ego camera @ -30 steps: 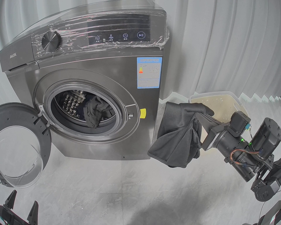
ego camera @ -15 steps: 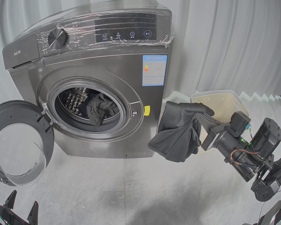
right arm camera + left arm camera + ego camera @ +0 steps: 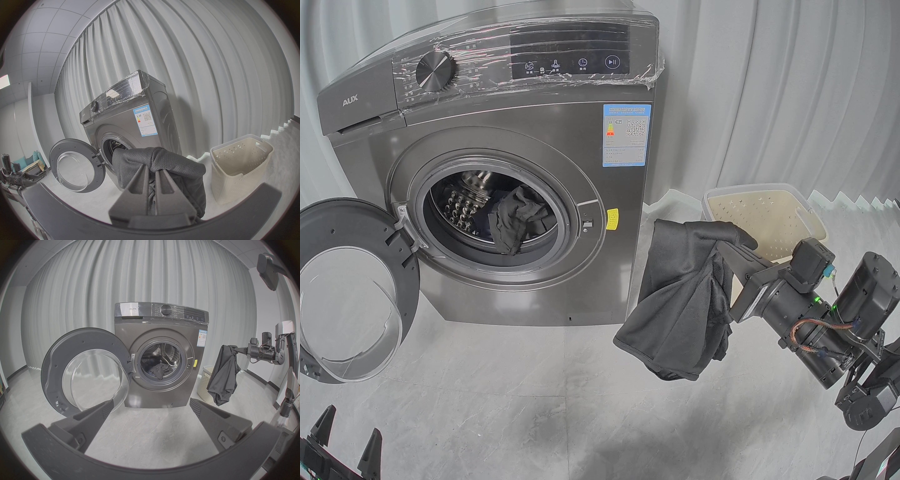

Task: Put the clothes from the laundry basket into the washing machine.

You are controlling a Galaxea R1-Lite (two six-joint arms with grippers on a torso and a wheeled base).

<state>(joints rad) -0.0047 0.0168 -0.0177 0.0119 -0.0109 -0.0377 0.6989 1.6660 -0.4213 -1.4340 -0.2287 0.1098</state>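
One dark garment already lies in the drum of the open washing machine. A second garment hangs above the floor from the right gripper, which is clamped on its upper fold, between the machine's front corner and the seemingly emptied laundry basket. The left gripper is spread and holds nothing.

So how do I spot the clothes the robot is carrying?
Find the big grey washing machine with its round door open. To its right, beside the cream laundry basket, a dark grey garment dangles from the right end effector. Unlike the dark cloth inside the drum, this one hangs in the air outside.
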